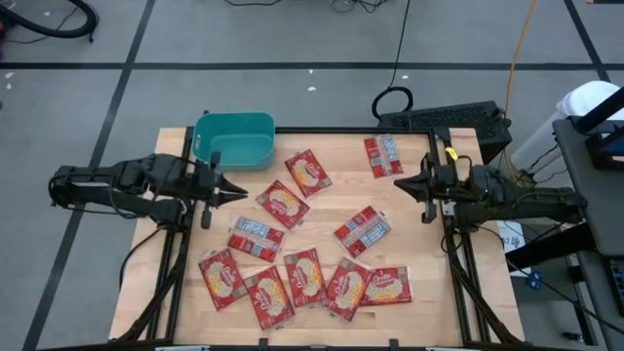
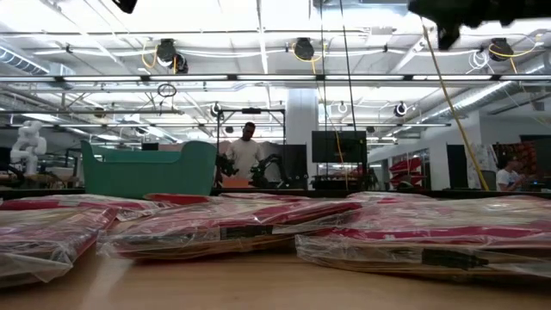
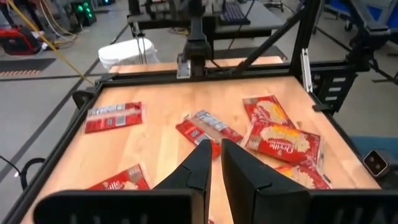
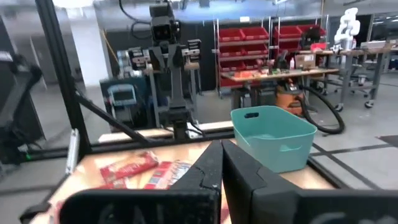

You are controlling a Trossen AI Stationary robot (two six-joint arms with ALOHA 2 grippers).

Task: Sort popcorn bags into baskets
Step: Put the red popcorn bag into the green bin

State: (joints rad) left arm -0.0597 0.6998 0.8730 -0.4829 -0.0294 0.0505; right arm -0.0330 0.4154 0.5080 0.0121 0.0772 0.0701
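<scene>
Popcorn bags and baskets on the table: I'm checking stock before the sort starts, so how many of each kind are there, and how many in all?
Popcorn bags: 10, all lying on the table, none in the basket
Teal basket: 1
Robot grippers: 2, the left gripper and the right gripper, the left slightly open, the right shut, both empty
Total: 13

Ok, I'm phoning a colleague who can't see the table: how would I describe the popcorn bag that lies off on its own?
Start at the teal basket at the table's far left corner, then follow the far edge toward the right arm. Just before the right claw, one popcorn bag lies alone. Unlike the bags clustered mid-table and along the near edge, it touches no other packet and shows its silvery-grey side.
</scene>
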